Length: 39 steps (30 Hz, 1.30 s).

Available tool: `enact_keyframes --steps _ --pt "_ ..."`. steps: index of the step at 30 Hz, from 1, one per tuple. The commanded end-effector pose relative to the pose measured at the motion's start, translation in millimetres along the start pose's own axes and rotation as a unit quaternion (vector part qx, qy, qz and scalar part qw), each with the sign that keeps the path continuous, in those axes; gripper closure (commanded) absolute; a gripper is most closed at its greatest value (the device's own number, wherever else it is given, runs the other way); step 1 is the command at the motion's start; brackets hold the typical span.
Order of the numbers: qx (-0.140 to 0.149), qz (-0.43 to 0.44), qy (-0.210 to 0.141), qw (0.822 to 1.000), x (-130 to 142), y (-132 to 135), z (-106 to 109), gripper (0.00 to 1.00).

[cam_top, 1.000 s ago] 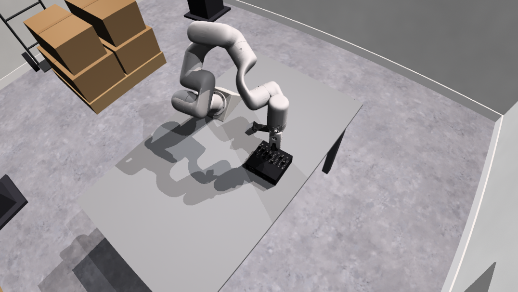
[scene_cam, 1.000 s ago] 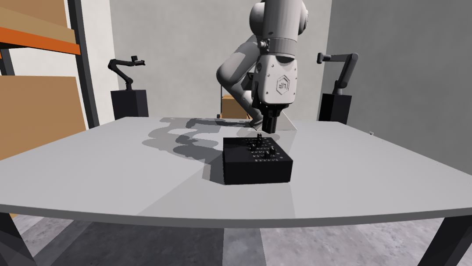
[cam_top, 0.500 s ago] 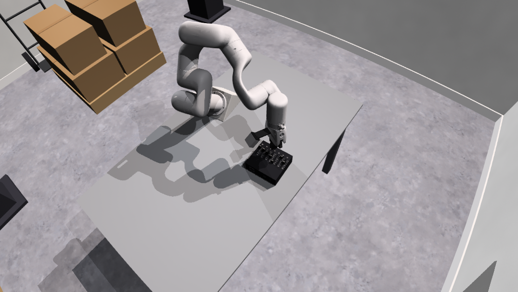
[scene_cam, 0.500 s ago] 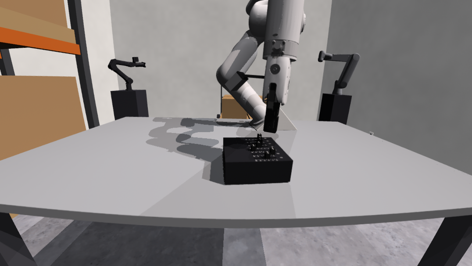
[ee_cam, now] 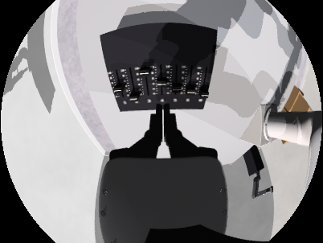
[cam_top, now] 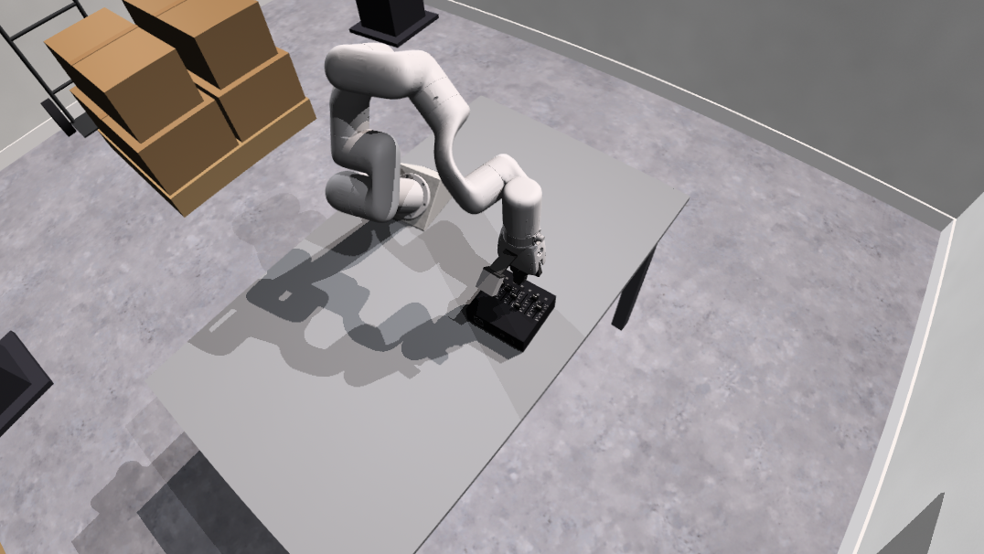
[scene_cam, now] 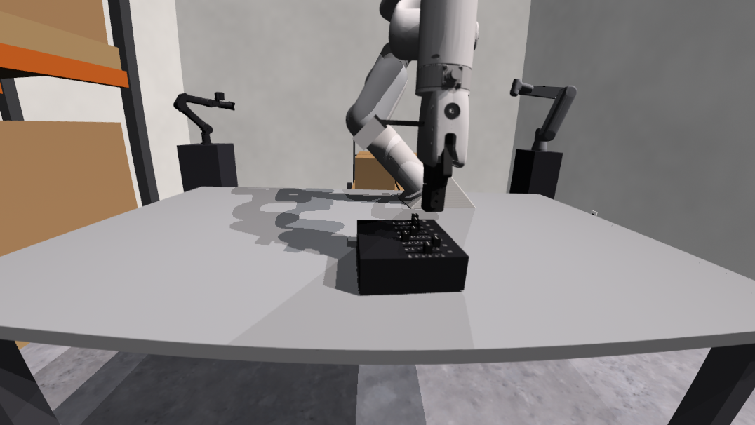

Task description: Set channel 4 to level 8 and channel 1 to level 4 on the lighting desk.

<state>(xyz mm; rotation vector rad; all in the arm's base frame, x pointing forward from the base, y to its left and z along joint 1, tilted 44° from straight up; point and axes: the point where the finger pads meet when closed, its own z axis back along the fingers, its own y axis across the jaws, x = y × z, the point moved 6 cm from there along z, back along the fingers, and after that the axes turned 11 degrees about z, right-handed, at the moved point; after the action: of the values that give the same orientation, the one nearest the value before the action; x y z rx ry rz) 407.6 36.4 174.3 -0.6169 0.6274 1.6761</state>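
Black jaws pressed together, empty, above the lighting desk (scene_cam: 412, 268).

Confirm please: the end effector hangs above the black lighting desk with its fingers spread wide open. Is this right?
Not quite. The end effector does hang above the black lighting desk, but its fingers are pressed together, holding nothing. The wrist view shows this.

I see open table (scene_cam: 158, 274) on every side of the lighting desk (scene_cam: 406, 271); only its raised fader caps (scene_cam: 415, 220) obstruct passage.
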Motion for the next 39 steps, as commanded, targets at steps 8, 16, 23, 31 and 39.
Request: enact_keyframes --steps 8,16,23,31,39 --pt "-0.003 0.006 -0.001 1.0 -0.1 -0.9 1.5 1.0" --pt "-0.003 0.006 -0.001 1.0 -0.1 -0.9 1.5 1.0" --pt "-0.003 0.006 -0.001 1.0 -0.1 -0.9 1.4 1.0" --pt "-0.003 0.006 -0.001 1.0 -0.1 -0.9 0.1 1.0" --pt "-0.003 0.006 -0.001 1.0 -0.2 -0.9 -2.4 1.0"
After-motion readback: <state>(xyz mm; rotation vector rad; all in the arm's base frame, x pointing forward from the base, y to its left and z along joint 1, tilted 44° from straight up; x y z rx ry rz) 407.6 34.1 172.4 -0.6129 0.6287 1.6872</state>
